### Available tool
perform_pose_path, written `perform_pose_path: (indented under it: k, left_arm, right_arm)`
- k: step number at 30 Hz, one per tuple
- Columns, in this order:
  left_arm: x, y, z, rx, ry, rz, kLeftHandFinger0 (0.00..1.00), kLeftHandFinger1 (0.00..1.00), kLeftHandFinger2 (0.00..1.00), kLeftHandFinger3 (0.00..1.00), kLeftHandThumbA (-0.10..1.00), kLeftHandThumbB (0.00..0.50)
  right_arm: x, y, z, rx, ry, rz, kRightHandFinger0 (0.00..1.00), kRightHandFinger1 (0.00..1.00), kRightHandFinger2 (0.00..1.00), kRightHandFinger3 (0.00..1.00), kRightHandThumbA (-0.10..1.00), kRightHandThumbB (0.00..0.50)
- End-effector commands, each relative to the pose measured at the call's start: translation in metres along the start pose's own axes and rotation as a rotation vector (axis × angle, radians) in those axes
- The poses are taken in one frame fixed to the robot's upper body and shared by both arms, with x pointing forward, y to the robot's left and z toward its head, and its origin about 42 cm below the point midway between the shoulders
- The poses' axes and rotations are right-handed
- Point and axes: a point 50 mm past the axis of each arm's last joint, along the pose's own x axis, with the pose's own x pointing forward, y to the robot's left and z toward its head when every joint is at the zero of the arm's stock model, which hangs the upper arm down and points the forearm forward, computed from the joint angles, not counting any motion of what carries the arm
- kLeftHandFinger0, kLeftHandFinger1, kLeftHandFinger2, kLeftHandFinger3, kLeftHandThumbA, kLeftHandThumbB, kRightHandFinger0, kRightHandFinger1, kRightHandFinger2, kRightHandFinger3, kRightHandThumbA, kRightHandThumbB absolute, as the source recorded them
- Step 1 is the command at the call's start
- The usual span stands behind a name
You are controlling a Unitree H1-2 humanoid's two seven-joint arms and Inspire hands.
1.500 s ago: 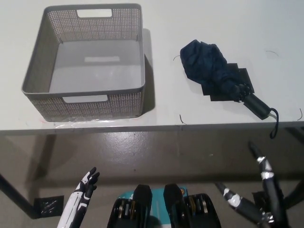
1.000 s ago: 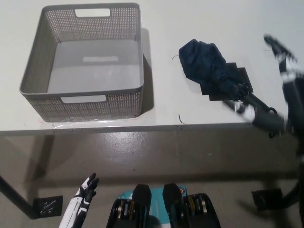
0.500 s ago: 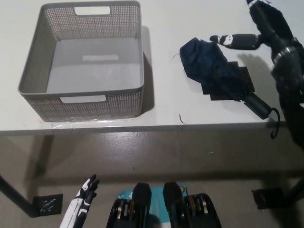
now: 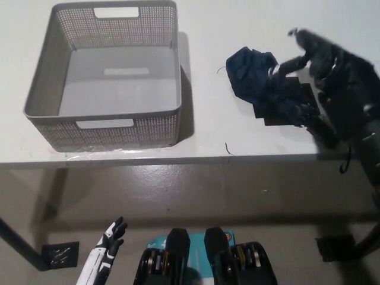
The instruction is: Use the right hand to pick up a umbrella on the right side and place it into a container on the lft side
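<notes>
Head view: black right hand (image 4: 320, 59), fingers spread wide and holding nothing, hovers over the folded navy umbrella (image 4: 267, 86) lying on the desk (image 4: 237, 24). Farther left sits the grey basket (image 4: 172, 83). White left hand (image 4: 110, 237) hangs low, fingers apart.

No legible text, seemingly.

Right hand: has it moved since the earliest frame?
Yes. The right hand moved forward from in front of the table edge and now sits over the umbrella, right of the basket.
</notes>
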Motion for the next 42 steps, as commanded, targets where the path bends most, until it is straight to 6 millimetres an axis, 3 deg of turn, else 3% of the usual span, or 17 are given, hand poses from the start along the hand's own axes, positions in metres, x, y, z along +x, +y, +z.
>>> perform_pose_path:
  k: [1, 14, 16, 18, 19, 20, 21, 22, 25, 27, 28, 30, 31, 35, 36, 38, 42]
  left_arm:
    - [-0.003, 0.003, 0.006, 0.013, -0.058, -0.023, 1.00, 1.00, 1.00, 1.00, 1.00, 0.297]
    - [-0.003, 0.003, 0.006, 0.005, -0.064, -0.029, 1.00, 1.00, 1.00, 1.00, 1.00, 0.274]
    - [-0.002, 0.005, 0.006, 0.009, -0.066, -0.031, 1.00, 1.00, 1.00, 1.00, 1.00, 0.277]
    - [-0.002, 0.006, 0.006, 0.007, -0.066, -0.036, 1.00, 1.00, 1.00, 1.00, 1.00, 0.285]
    - [-0.001, 0.006, 0.007, 0.010, -0.071, -0.037, 1.00, 1.00, 1.00, 1.00, 1.00, 0.274]
    - [0.000, 0.006, 0.007, 0.010, -0.076, -0.037, 1.00, 1.00, 1.00, 1.00, 1.00, 0.272]
    - [0.002, 0.007, 0.007, 0.012, -0.079, -0.035, 1.00, 1.00, 1.00, 1.00, 1.00, 0.263]
    - [0.003, 0.007, 0.007, 0.008, -0.079, -0.032, 1.00, 1.00, 1.00, 1.00, 1.00, 0.266]
    - [0.004, 0.007, 0.007, 0.012, -0.080, -0.035, 1.00, 1.00, 1.00, 1.00, 1.00, 0.264]
    - [0.004, 0.007, 0.006, 0.006, -0.079, -0.038, 1.00, 1.00, 1.00, 1.00, 1.00, 0.260]
    - [0.004, 0.006, 0.006, 0.004, -0.078, -0.037, 1.00, 1.00, 1.00, 1.00, 1.00, 0.265]
    - [0.004, 0.005, 0.006, 0.002, -0.074, -0.037, 1.00, 1.00, 1.00, 1.00, 1.00, 0.273]
    - [0.003, 0.005, 0.005, 0.003, -0.073, -0.037, 1.00, 1.00, 1.00, 1.00, 1.00, 0.276]
    - [0.001, 0.005, 0.004, 0.004, -0.064, -0.038, 1.00, 1.00, 1.00, 1.00, 1.00, 0.287]
    - [0.000, 0.004, 0.003, 0.007, -0.061, -0.036, 1.00, 1.00, 1.00, 1.00, 1.00, 0.294]
    - [-0.002, 0.004, 0.002, 0.011, -0.055, -0.036, 1.00, 1.00, 1.00, 1.00, 1.00, 0.281]
    - [-0.003, 0.004, 0.002, 0.021, -0.055, -0.037, 1.00, 1.00, 1.00, 1.00, 1.00, 0.293]
  right_arm:
    - [0.003, -0.007, 0.009, 0.014, -0.010, -0.029, 1.00, 1.00, 1.00, 1.00, 1.00, 0.489]
    - [0.011, 0.117, -0.028, -0.080, 0.088, 0.156, 1.00, 1.00, 1.00, 1.00, 1.00, 0.500]
    - [0.010, 0.131, -0.040, -0.086, 0.133, 0.170, 1.00, 1.00, 1.00, 1.00, 0.86, 0.449]
    - [0.010, 0.135, -0.055, -0.086, 0.152, 0.121, 1.00, 1.00, 1.00, 1.00, 0.39, 0.375]
    - [0.010, 0.135, -0.060, -0.086, 0.137, 0.036, 0.72, 0.81, 0.93, 1.00, 0.12, 0.316]
    - [0.009, 0.134, -0.064, -0.096, 0.119, -0.042, 0.51, 0.62, 0.76, 1.00, 0.04, 0.279]
    - [0.008, 0.133, -0.067, -0.021, 0.093, -0.138, 0.15, 0.24, 0.39, 0.91, -0.09, 0.266]
    - [0.008, 0.130, -0.068, 0.020, 0.058, -0.196, 0.02, 0.10, 0.26, 0.83, -0.10, 0.223]
    - [0.008, 0.119, -0.062, 0.091, 0.003, -0.271, 0.00, 0.02, 0.18, 0.70, -0.10, 0.206]
    - [0.008, 0.109, -0.054, 0.111, -0.054, -0.333, 0.00, 0.00, 0.06, 0.35, -0.10, 0.184]
    - [0.008, 0.100, -0.048, 0.123, -0.091, -0.376, 0.00, 0.09, 0.22, 0.39, -0.10, 0.177]
    - [0.007, 0.085, -0.035, 0.172, -0.162, -0.445, 0.00, 0.24, 0.70, 0.72, -0.10, 0.196]
    - [0.006, 0.081, -0.030, 0.184, -0.175, -0.461, 0.00, 0.27, 0.78, 0.79, -0.10, 0.183]
    - [0.001, 0.048, 0.006, 0.225, -0.290, -0.550, 0.00, 0.36, 0.86, 0.94, -0.10, 0.149]
    - [-0.002, 0.035, 0.020, 0.248, -0.329, -0.575, 0.00, 0.39, 0.86, 0.90, -0.10, 0.149]
    - [-0.008, 0.021, 0.038, 0.269, -0.389, -0.619, 0.00, 0.45, 0.80, 0.94, -0.10, 0.125]
    - [-0.030, -0.021, 0.087, 0.294, -0.538, -0.679, 0.00, 0.35, 0.78, 0.75, -0.10, 0.142]
